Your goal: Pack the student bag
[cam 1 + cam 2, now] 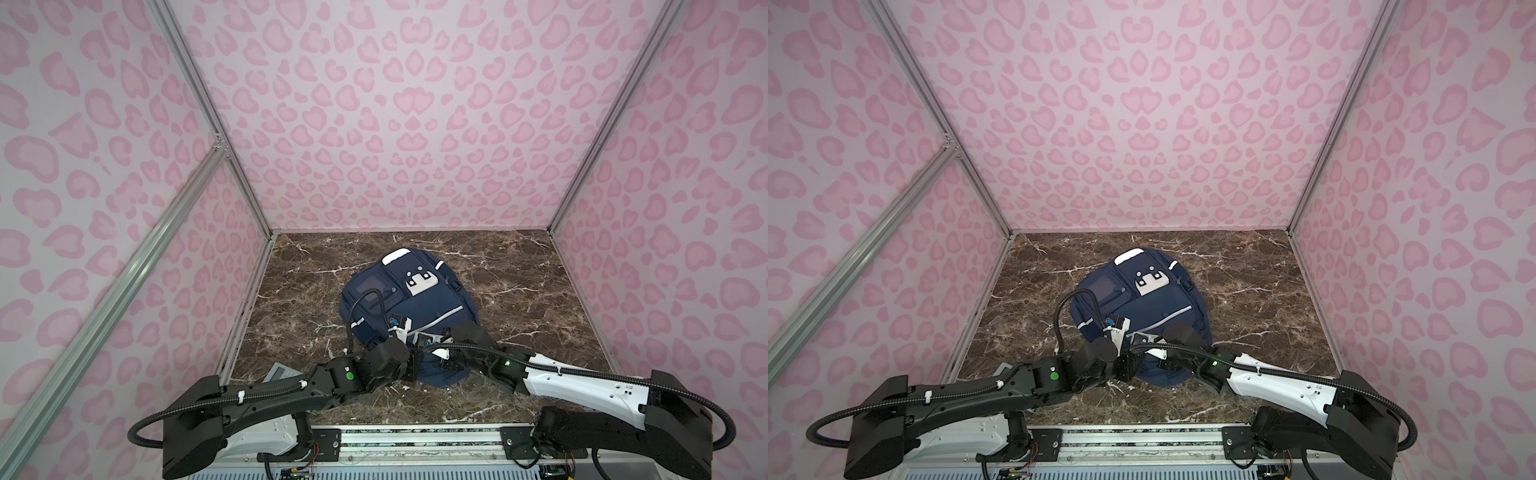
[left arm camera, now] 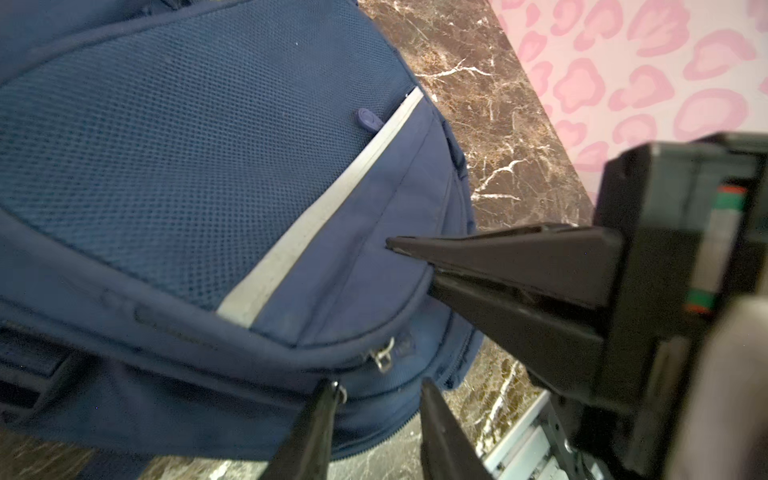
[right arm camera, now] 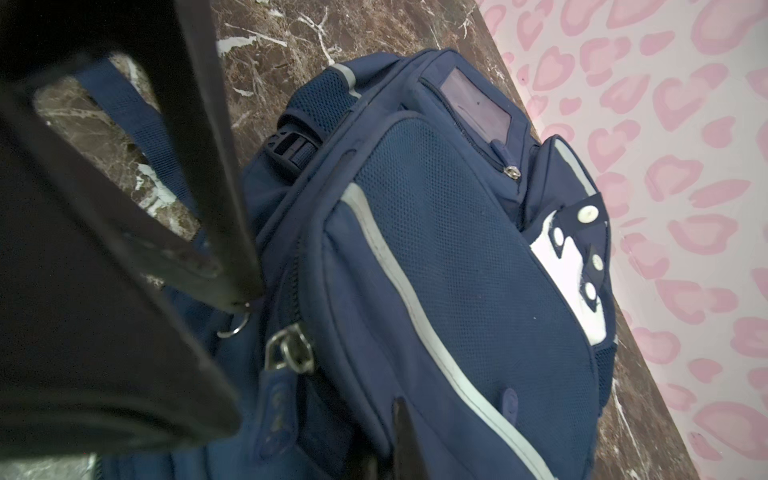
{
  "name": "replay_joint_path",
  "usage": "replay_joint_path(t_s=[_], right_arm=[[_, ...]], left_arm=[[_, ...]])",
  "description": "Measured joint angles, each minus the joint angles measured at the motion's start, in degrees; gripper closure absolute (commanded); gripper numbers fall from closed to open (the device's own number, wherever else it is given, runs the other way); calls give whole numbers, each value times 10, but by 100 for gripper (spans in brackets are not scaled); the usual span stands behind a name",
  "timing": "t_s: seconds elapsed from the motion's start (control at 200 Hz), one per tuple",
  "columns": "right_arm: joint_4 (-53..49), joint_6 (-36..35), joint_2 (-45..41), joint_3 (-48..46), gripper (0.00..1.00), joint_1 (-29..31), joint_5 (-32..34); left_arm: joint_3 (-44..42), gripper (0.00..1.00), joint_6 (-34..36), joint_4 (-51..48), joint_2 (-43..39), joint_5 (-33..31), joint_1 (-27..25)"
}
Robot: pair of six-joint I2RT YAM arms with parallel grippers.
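Note:
The student bag (image 1: 432,299) (image 1: 1154,303), navy with white stripes, lies flat in the middle of the marble table in both top views. Both grippers work at its near end. My left gripper (image 2: 380,388) is open, one fingertip (image 2: 332,388) touching a small metal zipper ring (image 2: 342,394); bag fabric (image 2: 166,166) lies between its fingers. My right gripper (image 3: 395,409) is shut on a fold of the bag's front pocket (image 3: 457,249), and its fingers (image 2: 498,257) clamp that pocket's edge. A zipper pull (image 3: 291,349) with a blue tab sits beside the left gripper (image 3: 241,303).
A flat grey object (image 1: 282,371) (image 1: 1005,369) lies at the table's near left, partly under the left arm. Pink patterned walls close in three sides. An aluminium rail (image 1: 415,440) runs along the front edge.

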Motion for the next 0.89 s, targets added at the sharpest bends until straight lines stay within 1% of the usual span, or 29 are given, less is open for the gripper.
replay_joint_path(t_s=[0.05, 0.1, 0.165, 0.205, 0.285, 0.3, 0.335, 0.345, 0.36, 0.39, 0.53, 0.6, 0.715, 0.855, 0.895], right_arm=[[-1, 1, 0, 0, 100, 0, -3], [-2, 3, 2, 0, 100, 0, -6], [-6, 5, 4, 1, 100, 0, -9], [-8, 9, 4, 1, 100, 0, -9], [-12, 23, 3, 1, 100, 0, -7], [-13, 24, 3, 0, 100, -1, -5], [-13, 28, 2, -2, 100, -1, -2], [-13, 29, 1, -3, 100, -1, -1], [-13, 30, 1, -4, 100, -1, 0], [-12, 33, 0, -7, 100, -1, 1], [-4, 33, -2, -12, 100, 0, 3], [5, 33, -1, -12, 100, 2, 3], [16, 32, 7, -9, 100, 4, 3], [17, 31, 12, -6, 100, 5, -3], [16, 31, 13, -6, 100, 5, -5]], left_arm=[[2, 48, -7, 2, 15, -8, -3], [7, 47, -14, 7, 27, -15, -5], [20, 48, -24, 3, 45, -28, -9], [36, 50, -30, -10, 61, -37, -10], [64, 51, -46, -41, 87, -62, -12], [68, 53, -49, -47, 92, -66, -12], [74, 62, -53, -55, 100, -73, -12], [76, 67, -54, -58, 103, -75, -12], [78, 72, -55, -61, 105, -76, -12], [82, 79, -56, -66, 111, -79, -12], [86, 90, -65, -83, 108, -75, -12], [79, 98, -66, -86, 90, -69, -10], [60, 98, -66, -85, 58, -54, -2], [55, 98, -65, -91, 52, -44, 9], [54, 95, -65, -91, 52, -41, 10]])
